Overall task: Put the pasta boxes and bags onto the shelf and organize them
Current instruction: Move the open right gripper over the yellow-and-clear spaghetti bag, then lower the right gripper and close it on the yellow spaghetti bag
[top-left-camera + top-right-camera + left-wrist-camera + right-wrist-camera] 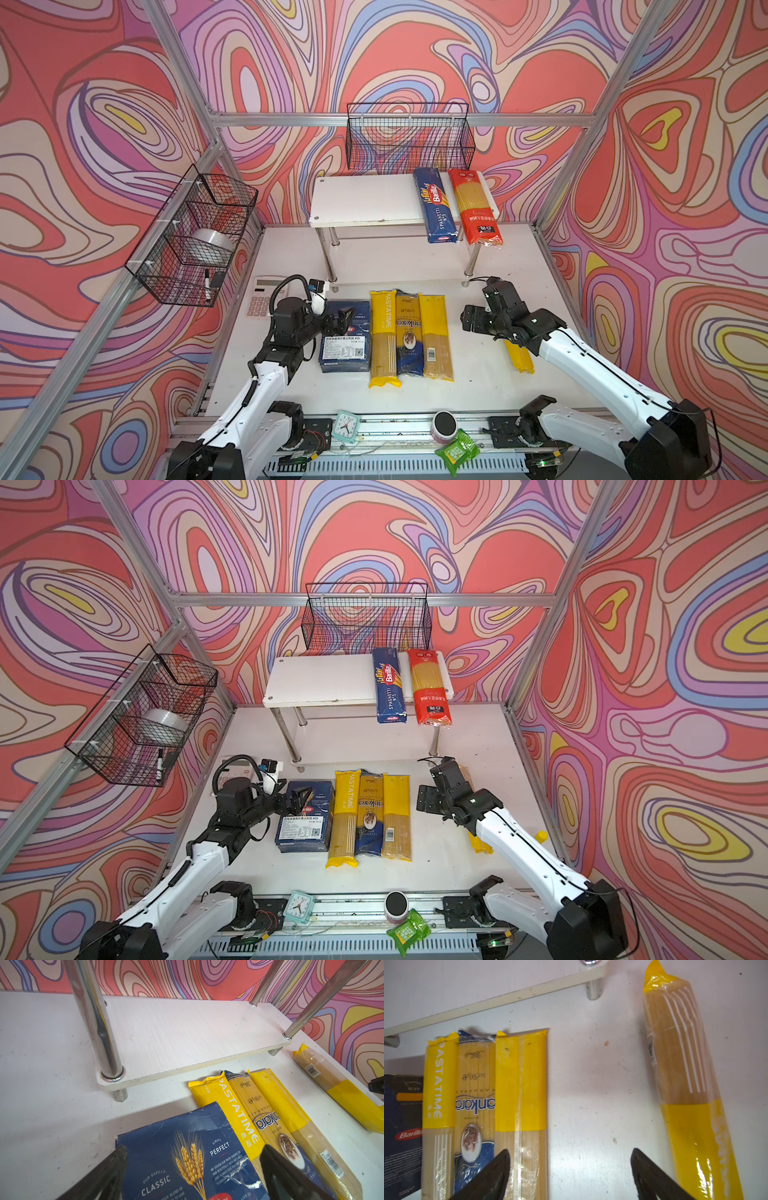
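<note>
On the shelf's (365,199) top board lie the long blue Barilla Spaghetti box (434,203) and the red-and-clear bag (473,208), both overhanging its front edge. On the table, a stack of navy Barilla cartons (347,340) sits beside the yellow PASTA TIME bag (384,336), the dark blue-gold bag (409,332) and a yellow-and-clear bag (434,336). My left gripper (193,1157) is open, its jaws above the top carton (187,1163). My right gripper (571,1155) hangs open over bare table. Another yellow-and-clear bag (685,1084) lies partly under the right arm.
The shelf's lower board (187,1032) holds nothing. A white calculator (259,299) lies behind the left arm. Black wire baskets hang on the back wall (409,137) and left wall (195,237). A clock (345,426), jar (444,426) and green packet (457,451) sit at the front rail.
</note>
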Robot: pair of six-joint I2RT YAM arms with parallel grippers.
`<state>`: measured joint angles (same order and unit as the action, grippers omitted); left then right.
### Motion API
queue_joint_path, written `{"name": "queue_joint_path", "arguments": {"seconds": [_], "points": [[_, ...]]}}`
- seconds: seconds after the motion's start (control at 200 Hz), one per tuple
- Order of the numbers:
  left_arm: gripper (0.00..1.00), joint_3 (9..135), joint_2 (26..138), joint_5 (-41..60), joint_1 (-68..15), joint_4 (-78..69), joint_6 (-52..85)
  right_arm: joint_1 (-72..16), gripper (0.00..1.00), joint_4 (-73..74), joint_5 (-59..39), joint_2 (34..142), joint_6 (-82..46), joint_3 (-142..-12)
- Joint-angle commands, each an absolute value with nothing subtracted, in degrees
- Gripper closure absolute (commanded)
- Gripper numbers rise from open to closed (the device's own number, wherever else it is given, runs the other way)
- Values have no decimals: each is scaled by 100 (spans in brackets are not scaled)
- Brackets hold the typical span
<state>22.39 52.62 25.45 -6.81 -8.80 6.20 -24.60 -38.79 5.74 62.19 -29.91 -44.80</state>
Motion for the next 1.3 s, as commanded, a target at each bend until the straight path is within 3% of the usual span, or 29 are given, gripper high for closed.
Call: {"name": "queue_joint_path", "arguments": {"seconds": [0.0,0.536,0.901,1.047,1.297], "points": [[0,2215,5159,2530,-702,-969,570,-2177,6,-3563,476,6264,-3019,-4345],[0,2142,5054,2336,-702,-987,626,-1337,4,-3527,148,6069,-2933,-4033],[0,2170,5089,2388,-695,-976,598,-1316,3,-4122,1843,6255,-2825,-4401],[0,2186,5119,2294,-701,-967,642,-1241,2,-4073,2339,6682,-2794,-4571],[0,2191,5128,2324,-697,-971,629,-979,1,-3963,2025,7784,-2448,-4920]]}}
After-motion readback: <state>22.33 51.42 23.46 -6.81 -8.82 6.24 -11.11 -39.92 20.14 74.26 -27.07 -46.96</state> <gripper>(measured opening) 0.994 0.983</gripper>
